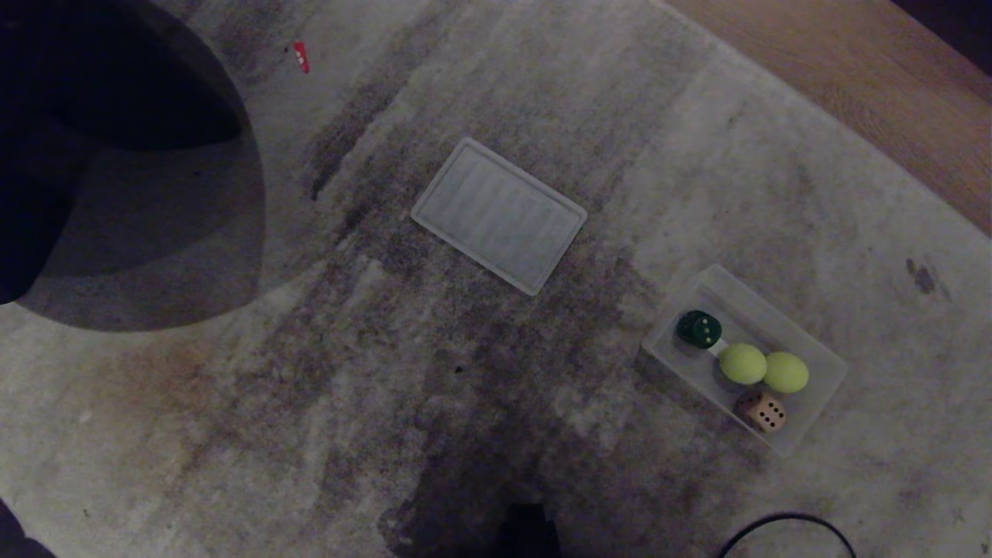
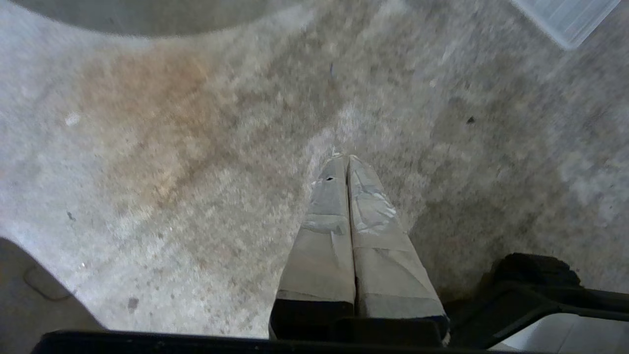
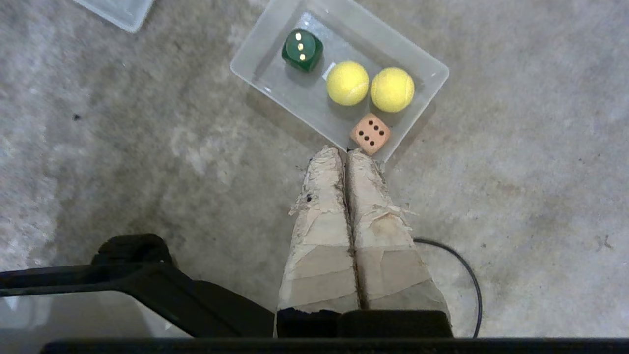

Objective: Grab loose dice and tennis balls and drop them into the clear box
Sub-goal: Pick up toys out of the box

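Nearest, at the lower edge of the head view: a loop of black cable (image 1: 783, 523) on the mottled grey carpet (image 1: 325, 403).

Left gripper (image 2: 344, 158): taped fingers pressed together, nothing between them, hanging above bare carpet near a brownish stain (image 2: 147, 113). Right gripper (image 3: 344, 150): taped fingers likewise pressed together, empty, tips just short of the clear box's near wall as seen from the right wrist. Neither arm visible from the head camera.

Further out, on the robot's right: the clear box (image 1: 825, 364), resting on the carpet, set at an angle. Inside it, in a rough line: dark green die (image 1: 699, 328) at one end, then two tennis balls (image 1: 742, 363) touching each other, then tan die (image 1: 762, 411) against the near wall, six dark pips up.

Beyond, near the middle of the carpet: flat ribbed clear panel (image 1: 500, 215), well apart from the box.

Farther still, upper left: small red object (image 1: 301, 56) with white dots, too small to identify, beside a large dark shadowed shape (image 1: 116, 93). Top right: wooden floor (image 1: 876, 77) past the carpet's edge.
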Robot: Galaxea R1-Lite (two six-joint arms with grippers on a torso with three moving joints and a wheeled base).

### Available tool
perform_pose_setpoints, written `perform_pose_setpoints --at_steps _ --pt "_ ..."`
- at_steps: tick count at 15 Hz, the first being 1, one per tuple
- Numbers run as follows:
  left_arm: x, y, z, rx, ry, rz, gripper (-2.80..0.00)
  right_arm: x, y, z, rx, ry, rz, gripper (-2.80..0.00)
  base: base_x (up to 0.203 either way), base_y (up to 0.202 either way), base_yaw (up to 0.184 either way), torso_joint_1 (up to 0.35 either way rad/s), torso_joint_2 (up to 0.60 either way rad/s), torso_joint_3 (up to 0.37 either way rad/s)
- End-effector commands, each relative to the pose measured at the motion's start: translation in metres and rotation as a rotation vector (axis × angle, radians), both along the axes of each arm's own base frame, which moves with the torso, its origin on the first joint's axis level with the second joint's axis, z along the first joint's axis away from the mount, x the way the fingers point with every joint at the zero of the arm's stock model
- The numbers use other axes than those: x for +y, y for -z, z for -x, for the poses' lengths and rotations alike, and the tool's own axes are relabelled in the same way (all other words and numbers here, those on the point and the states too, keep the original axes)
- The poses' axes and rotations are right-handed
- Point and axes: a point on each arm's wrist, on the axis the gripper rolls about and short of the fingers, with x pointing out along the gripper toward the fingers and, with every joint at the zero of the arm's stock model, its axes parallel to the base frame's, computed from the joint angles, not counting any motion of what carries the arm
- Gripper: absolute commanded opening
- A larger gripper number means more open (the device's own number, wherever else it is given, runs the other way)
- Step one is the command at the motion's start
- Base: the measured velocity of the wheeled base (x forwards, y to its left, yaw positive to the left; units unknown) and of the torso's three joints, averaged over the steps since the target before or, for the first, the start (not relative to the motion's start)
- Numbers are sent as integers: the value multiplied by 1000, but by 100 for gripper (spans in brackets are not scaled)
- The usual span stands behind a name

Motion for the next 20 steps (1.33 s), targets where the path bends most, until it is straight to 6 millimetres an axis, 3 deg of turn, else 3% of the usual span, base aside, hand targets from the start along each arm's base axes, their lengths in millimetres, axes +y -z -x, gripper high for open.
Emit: perform_pose_setpoints --at_steps 1,20 --pt "0 0 0 2 0 -1 -280 0 3 -1 12 0 -5 -280 0 0 0 2 -1 207" --pt "0 0 0 3 2 -2 -280 0 3 -1 12 0 -5 -280 0 0 0 2 3 201"
